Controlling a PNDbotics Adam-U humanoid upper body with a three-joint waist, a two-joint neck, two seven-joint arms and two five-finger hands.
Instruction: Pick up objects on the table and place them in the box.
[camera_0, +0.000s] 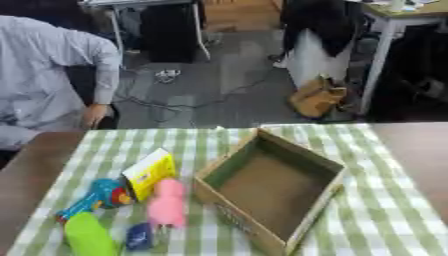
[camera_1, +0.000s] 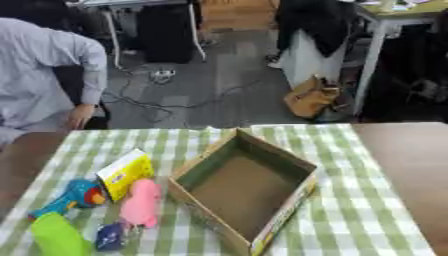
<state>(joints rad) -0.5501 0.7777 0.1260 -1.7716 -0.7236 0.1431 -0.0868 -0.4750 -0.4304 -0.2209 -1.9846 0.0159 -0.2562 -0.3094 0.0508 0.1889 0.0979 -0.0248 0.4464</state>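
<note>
Desk inventory, L to R, all lying on the green-checked cloth (camera_0: 385, 210) covering the desk (camera_0: 26, 170). Item 1: green rounded obj (camera_0: 87, 235), sitting at near-left corner, partly cut by frame edge. Item 2: blue toy w/ red-orange patch (camera_0: 101, 196), lying diagonally just above the green one, touching or nearly so. Item 3: yellow flat pkg (camera_0: 149, 172), tilting, leaning beside the blue toy. Item 4: small dark-blue obj (camera_0: 138, 236), resting near front edge, betw. green obj and pink one. Item 5: pink soft toy (camera_0: 166, 202), lying lengthwise just beside the box's left wall. Items are clustering left, apparently staged within reach, awaiting pickup. Item 6: cardboard box (camera_0: 311, 155), standing open-topped and turned corner-on, centre-right, looking empty inside – so task is seeming not yet begun. Robot hands: neither L nor R is showing in either view, so open/closed state can't be told. Person in grey sleeve is sitting beyond far-left edge, touching nothing.
</note>
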